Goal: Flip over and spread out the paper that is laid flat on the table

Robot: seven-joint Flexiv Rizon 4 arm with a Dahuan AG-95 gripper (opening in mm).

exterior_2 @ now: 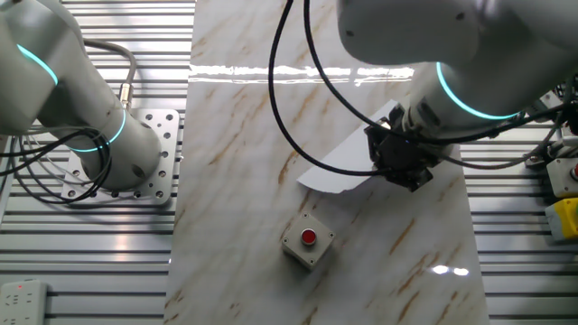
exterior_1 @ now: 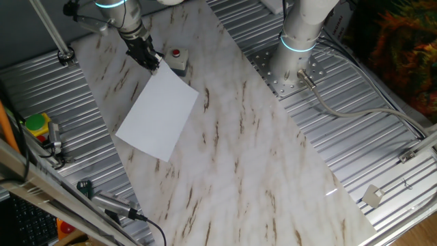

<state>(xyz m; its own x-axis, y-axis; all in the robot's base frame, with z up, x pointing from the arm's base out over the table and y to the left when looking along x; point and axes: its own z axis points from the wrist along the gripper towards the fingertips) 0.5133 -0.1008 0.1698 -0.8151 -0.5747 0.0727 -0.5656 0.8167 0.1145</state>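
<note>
Near edge, one fixed view: a cable and a metal probe (exterior_1: 109, 205) lie on the ribbed grey panels (exterior_1: 382, 137) at lower left; a small white block (exterior_1: 372, 196) sits on the panels at lower right.

Bench (exterior_1: 273, 171): long white marble-look top with brown streaks, running diagonally through the frame. Near half bare.

Paper (exterior_1: 158, 115): one plain white sheet, over the far-left part of the bench. Most of it hangs in the air; its far corner is raised at the tool. In the other fixed view the sheet (exterior_2: 348, 158) shows curled up off the bench surface, shadow beneath.

Tool (exterior_1: 149, 60): black, on the far corner of the paper. Fingers look pinched on the sheet's corner, grasping the paper. From the other side the tool (exterior_2: 402, 162) covers part of the sheet.

Just beyond the paper corner: grey box with a red button (exterior_1: 177, 59), standing on the bench, near the tool but apart from the sheet.

Far right: a second arm's base (exterior_1: 297, 48) bolted to a perforated plate, glowing cyan ring.
</note>
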